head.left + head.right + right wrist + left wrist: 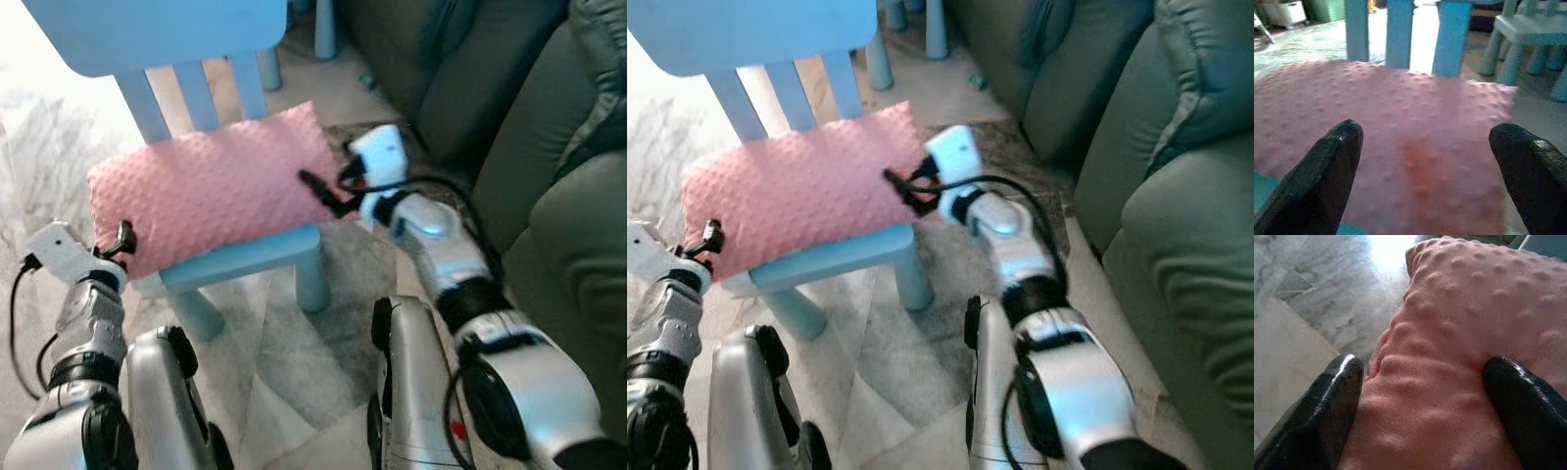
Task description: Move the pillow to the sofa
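Step in hand: taking hold of the pillow, nothing lifted yet. The pink dimpled pillow point(211, 191) lies flat on the seat of a small light-blue child's chair point(250, 257), the dark green sofa point(549, 147) just to the right. The left gripper point(1422, 401) is at the pillow's near-left corner, fingers spread with the fabric edge between them (not pinched shut). The right gripper point(328, 194) reaches in over the pillow's right edge, fingers wide apart above the cover. Both forearms angle inward from either side. Next move likely calls for both to close, then lift and swing right.
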Controlling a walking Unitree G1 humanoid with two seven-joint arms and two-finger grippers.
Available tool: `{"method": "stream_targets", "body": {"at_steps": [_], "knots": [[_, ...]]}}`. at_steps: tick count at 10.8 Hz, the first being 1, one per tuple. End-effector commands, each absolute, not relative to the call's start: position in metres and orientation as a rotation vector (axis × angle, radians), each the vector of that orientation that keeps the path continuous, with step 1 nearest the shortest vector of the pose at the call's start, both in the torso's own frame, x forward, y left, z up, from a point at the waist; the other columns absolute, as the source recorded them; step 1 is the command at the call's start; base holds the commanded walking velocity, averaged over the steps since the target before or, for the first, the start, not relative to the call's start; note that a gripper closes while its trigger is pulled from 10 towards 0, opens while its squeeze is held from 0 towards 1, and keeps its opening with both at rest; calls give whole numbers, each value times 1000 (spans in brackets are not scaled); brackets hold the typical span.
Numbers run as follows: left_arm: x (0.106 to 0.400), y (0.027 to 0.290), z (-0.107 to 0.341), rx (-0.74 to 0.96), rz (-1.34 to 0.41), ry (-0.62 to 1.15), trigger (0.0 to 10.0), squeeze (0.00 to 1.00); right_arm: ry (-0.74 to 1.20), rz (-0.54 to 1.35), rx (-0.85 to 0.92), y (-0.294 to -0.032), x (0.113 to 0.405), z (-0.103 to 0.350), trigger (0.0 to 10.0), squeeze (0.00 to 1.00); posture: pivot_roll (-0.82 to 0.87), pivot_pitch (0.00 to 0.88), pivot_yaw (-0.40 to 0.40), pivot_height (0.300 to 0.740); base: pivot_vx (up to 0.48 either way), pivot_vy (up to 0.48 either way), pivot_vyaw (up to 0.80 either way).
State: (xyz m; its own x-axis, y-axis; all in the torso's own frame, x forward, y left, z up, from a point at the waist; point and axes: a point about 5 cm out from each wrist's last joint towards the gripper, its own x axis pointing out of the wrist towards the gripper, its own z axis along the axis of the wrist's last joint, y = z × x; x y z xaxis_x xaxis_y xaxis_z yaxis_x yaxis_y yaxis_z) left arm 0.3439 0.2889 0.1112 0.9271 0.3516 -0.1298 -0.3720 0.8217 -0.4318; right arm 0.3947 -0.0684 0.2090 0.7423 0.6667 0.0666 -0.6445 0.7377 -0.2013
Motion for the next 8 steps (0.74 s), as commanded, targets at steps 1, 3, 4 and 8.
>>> {"method": "stream_targets", "body": {"at_steps": [1, 3, 4, 8], "knots": [[342, 293, 108, -464, 387, 67, 10000, 0, -148, 749, -182, -62, 395, 214, 10000, 0, -180, 321, -7, 395, 0, 0, 0], [347, 298, 118, -490, 400, 39, 10000, 0, -133, 669, -210, -58, 401, 218, 10000, 0, -173, 327, -14, 395, 0, 0, 0], [351, 300, 127, -486, 395, 16, 10000, 0, -154, 602, -172, -61, 406, 227, 10000, 0, -168, 328, -15, 395, 0, 0, 0], [348, 306, 121, -534, 384, 78, 10000, 0, 35, 448, 10, -79, 412, 207, 10000, 0, -162, 333, -19, 395, 0, 0, 0]]}}
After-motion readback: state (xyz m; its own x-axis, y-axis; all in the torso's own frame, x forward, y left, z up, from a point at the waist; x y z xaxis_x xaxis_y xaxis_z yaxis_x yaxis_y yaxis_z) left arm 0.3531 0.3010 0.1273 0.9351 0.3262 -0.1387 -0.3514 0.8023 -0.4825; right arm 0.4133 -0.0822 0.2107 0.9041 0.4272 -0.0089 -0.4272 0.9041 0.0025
